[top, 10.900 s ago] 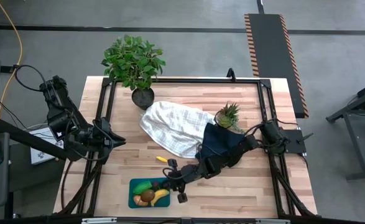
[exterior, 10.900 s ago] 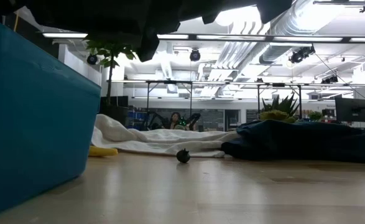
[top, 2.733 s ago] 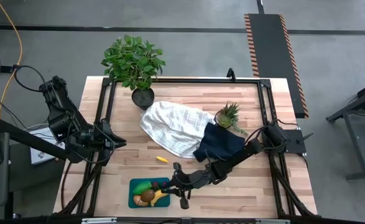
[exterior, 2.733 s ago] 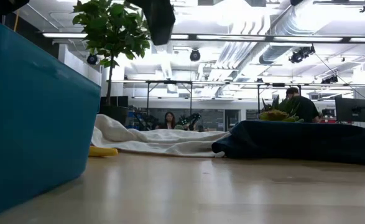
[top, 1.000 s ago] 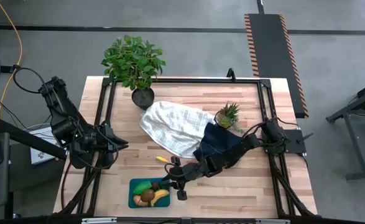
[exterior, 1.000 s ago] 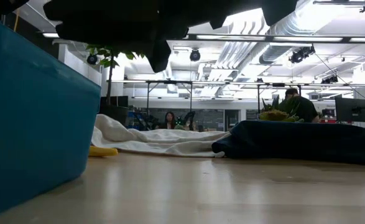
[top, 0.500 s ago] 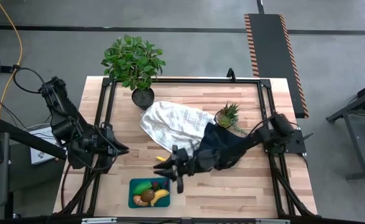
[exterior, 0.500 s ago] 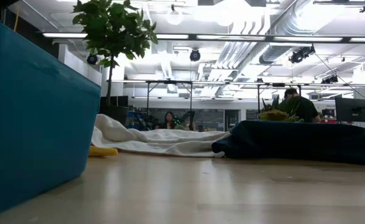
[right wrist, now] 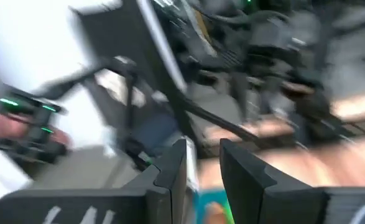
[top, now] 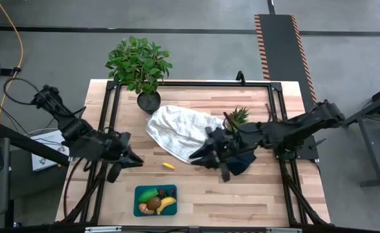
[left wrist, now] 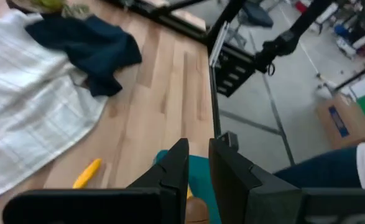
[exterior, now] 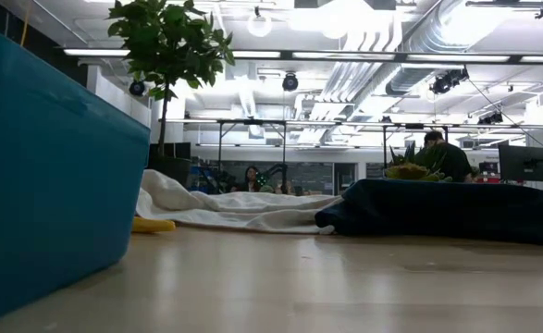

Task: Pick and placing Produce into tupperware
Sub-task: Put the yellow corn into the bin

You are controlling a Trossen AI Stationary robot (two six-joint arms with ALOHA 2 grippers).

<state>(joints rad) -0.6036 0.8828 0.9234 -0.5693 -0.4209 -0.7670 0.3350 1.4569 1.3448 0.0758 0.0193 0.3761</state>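
The teal tupperware sits near the table's near edge and holds produce: a banana, a green piece and a brown ball. It fills the low view's left as a teal wall. One small yellow piece lies on the bare wood just beyond it, also in the left wrist view. My left gripper hovers left of that piece, with its fingers close together and nothing between them. My right gripper hangs over the cloths, right of the piece, partly open and empty.
A white checked cloth and a dark navy cloth lie mid-table, below my right arm. A potted plant stands at the far left and a toy pineapple beside the navy cloth. Bare wood lies right of the tupperware. People show in the room behind.
My right gripper has drawn back from above the tupperware, rising and moving toward the far right until it is over the cloths. My left arm has stretched out, and its gripper has shifted slightly toward the table's right and near edge, toward the yellow piece. The produce has stayed put.
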